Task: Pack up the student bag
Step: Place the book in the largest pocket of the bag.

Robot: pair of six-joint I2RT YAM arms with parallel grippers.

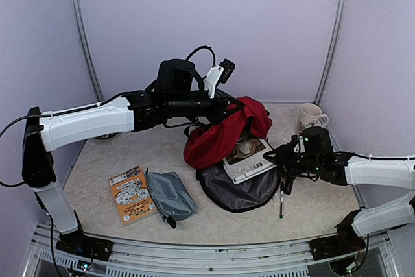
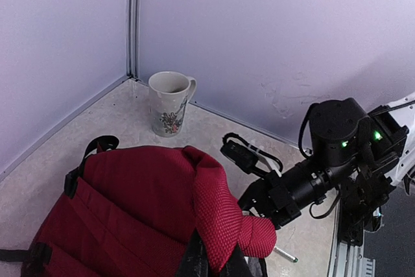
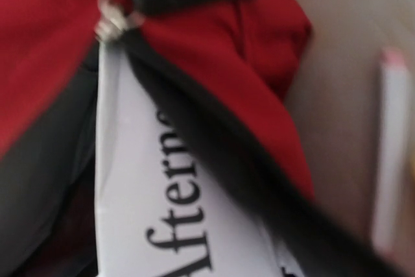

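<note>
Currently left gripper (image 2: 214, 263) is clamped on the soft red mesh flap of the backpack (image 1: 217, 137), lifting it so the mouth gapes at mid table (image 1: 97, 167); flat glossy book (image 1: 246, 158) sits half inside, right gripper (image 1: 277, 157) beside it, can't tell how open

Counts:
- dark-red fabric backpack with black straps (image 1: 224, 135): 1
- white-edged book with a brown cover picture (image 1: 249, 158): 1
- flat orange printed booklet (image 1: 131, 194): 1
- soft grey-blue zip pouch (image 1: 170, 195): 1
- cream ceramic mug with a flower print (image 1: 311, 118): 1
- thin dark pen (image 1: 281, 200): 1
- white-and-black robot arms: 2, left arm (image 1: 91, 124) and right arm (image 1: 379, 172)
</note>
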